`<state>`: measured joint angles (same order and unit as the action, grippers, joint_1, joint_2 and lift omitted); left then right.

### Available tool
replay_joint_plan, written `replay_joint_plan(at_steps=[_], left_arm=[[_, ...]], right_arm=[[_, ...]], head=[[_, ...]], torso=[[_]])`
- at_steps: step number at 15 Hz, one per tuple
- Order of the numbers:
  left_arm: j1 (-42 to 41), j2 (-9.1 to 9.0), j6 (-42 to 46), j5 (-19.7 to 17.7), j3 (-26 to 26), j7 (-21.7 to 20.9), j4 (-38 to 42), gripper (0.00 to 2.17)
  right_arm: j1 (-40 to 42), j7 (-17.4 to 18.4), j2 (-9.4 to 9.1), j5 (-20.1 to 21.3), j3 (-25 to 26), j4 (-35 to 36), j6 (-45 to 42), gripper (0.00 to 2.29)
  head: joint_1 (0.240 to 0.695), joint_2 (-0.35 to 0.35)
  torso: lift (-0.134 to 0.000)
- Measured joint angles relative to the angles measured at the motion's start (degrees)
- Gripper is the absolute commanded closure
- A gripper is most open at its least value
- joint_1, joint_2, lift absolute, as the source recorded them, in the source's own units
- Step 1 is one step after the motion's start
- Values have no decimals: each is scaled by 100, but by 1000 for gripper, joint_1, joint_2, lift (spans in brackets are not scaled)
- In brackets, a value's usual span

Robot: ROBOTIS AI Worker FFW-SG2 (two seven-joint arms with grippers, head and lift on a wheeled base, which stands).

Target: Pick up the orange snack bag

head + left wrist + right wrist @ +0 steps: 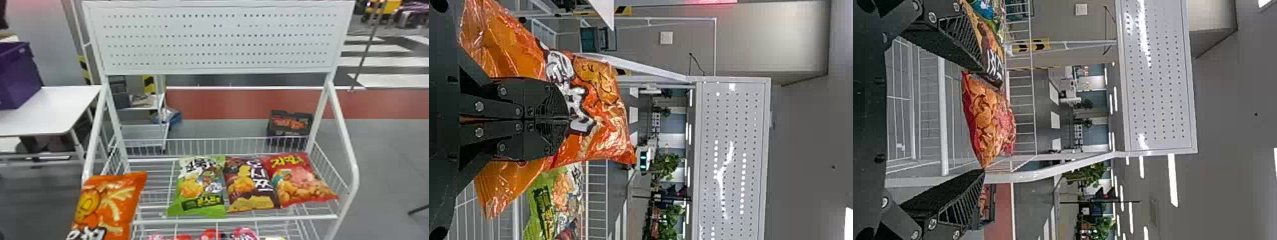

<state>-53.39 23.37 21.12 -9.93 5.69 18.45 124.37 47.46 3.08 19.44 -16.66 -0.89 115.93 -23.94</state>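
1. Well, the left gripper (pixel 568 119) has its fingers closed together, pinching the orange bag (pixel 127 191).
2. That bag spreads past both sides of those fingers and beyond their tips.
3. To that gripper's right, the green bag (pixel 210 194), brown bag (pixel 241 185) and red bag (pixel 298 182) lie on the rack (pixel 242 219).
4. The right gripper (pixel 984 121) is spread wide, empty, the red bag ahead.

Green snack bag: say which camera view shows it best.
The head view: nearly the whole front of the green snack bag faces the camera. The left wrist view shows part, beyond the orange snack bag; the right wrist view only an edge portion, beside the brown snack bag.
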Motion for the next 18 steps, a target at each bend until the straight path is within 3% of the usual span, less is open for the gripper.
replay_joint_plan(at_steps=[18], left_arm=[[-162, -29, 390, -27, -67, -43, -53, 1531]], right_arm=[[48, 0, -33, 15, 2, 66, -18, 167]], head=[[499, 0]], torso=[[0]])
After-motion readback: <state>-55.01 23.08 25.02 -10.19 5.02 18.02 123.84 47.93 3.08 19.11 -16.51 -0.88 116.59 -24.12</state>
